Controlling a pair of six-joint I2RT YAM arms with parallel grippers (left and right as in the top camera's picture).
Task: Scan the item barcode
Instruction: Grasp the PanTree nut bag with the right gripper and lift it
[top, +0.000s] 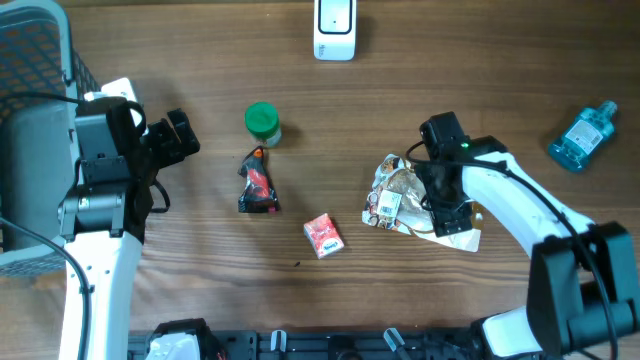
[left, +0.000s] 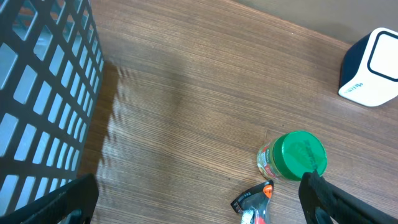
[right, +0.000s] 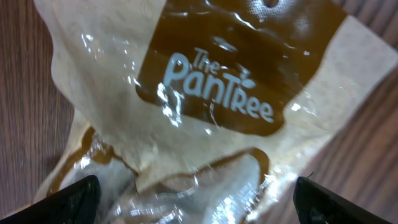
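Observation:
The item, a crinkly tan and brown snack bag (top: 400, 195) printed "The PanTree" (right: 211, 93), lies flat on the wooden table right of centre. My right gripper (top: 445, 200) hangs just over its right part, open, one finger on each side of the bag (right: 205, 205), and not gripping it. A white label with print shows on the bag's left side in the overhead view. The white and dark blue scanner (top: 334, 30) stands at the far edge (left: 373, 62). My left gripper (top: 185, 135) is open and holds nothing (left: 199, 205), at the left beside the jar.
A green-lidded jar (top: 262, 122) (left: 298, 155) stands next to a black and red pouch (top: 257, 183) (left: 255, 202). A small red box (top: 323, 236) lies near the front. A blue bottle (top: 583, 135) lies at the far right. A mesh basket (top: 40, 60) (left: 43, 93) fills the left edge.

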